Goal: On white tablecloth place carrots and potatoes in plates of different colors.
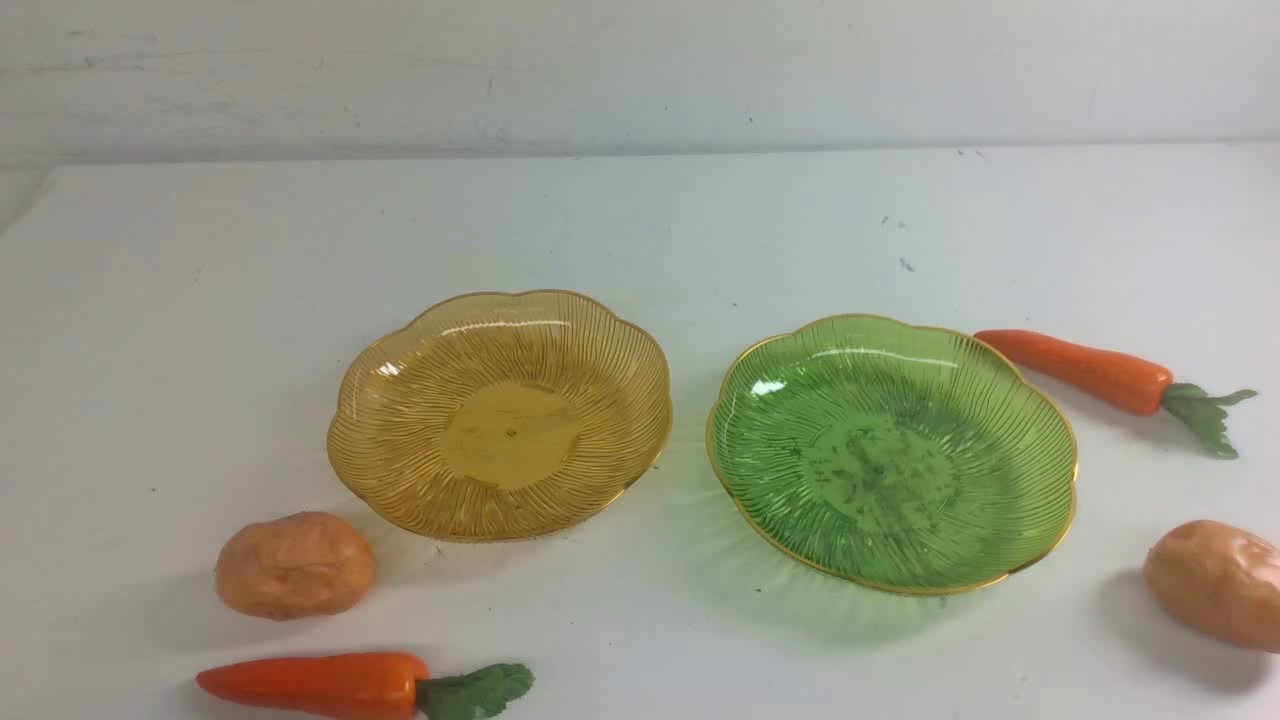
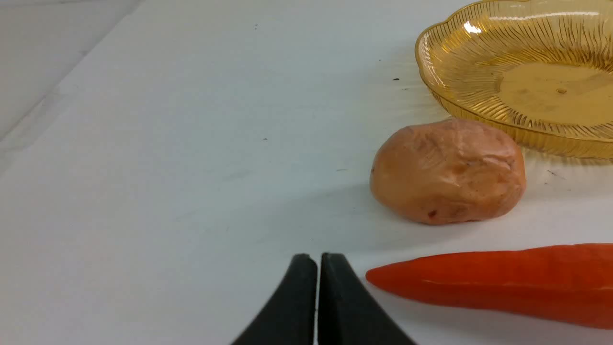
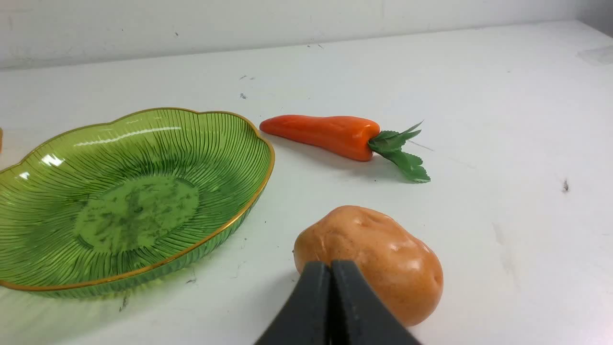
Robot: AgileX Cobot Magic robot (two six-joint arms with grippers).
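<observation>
Nothing is plated yet: both dishes are bare and all four vegetables lie on the white tablecloth (image 1: 180, 300). Furthest left, the left claw (image 2: 318, 261) has its fingers pressed together with nothing between them. Its tips are held back, short of the pointed end of the left carrot (image 2: 498, 282). I judge the first job is to spread that claw wide before it goes anywhere. The left potato (image 1: 295, 565) sits just beside the near-left edge of the amber plate (image 1: 345, 400), and the carrot lies nearer to me, tip to the left and leaves to the right. I would take the potato from above, across its shorter width. The wrinkled skin should hold well, but the round body may roll if one finger lands first. Then comes a short lift over the scalloped rim and a low release onto the flat centre. Further right, the green plate (image 1: 1060, 440) stands beside the amber one without touching it. The right carrot (image 1: 1085, 370) lies at its far-right edge, tip close to the rim; I cannot tell whether they touch. It looks glossy, so I would grip mid-body, never by the leaves. The right potato (image 1: 1215, 583) rests near-right, apart from the plate. The right claw (image 3: 330, 268) is also pinched together and empty, just in front of that potato. Since each colour takes one kind, some pieces must cross over, so I would move one arm at a time.
</observation>
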